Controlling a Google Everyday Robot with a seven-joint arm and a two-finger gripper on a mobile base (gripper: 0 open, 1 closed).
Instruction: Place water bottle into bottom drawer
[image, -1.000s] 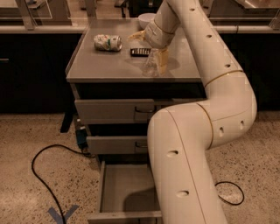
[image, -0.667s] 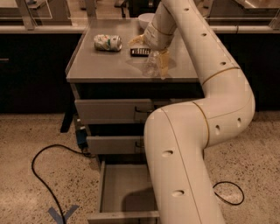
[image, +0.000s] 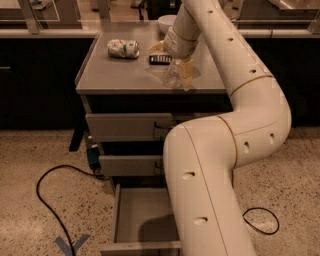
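Note:
The clear water bottle (image: 173, 75) stands near the front edge of the grey cabinet top (image: 115, 75). My gripper (image: 180, 74) comes down on it from above, and its yellowish fingers (image: 187, 72) are open around the bottle, which still rests on the top. The bottom drawer (image: 140, 212) is pulled open below, showing a plain grey floor. My own white arm (image: 210, 190) covers its right part.
A crushed white-green can (image: 123, 48), a small dark packet (image: 160, 59) and a white bowl (image: 167, 22) lie on the cabinet top. The two upper drawers (image: 125, 125) are shut. A black cable (image: 47, 200) and a blue tape mark (image: 72, 245) are on the floor at left.
The gripper and bottle have stayed almost in place; the arm has shifted only slightly.

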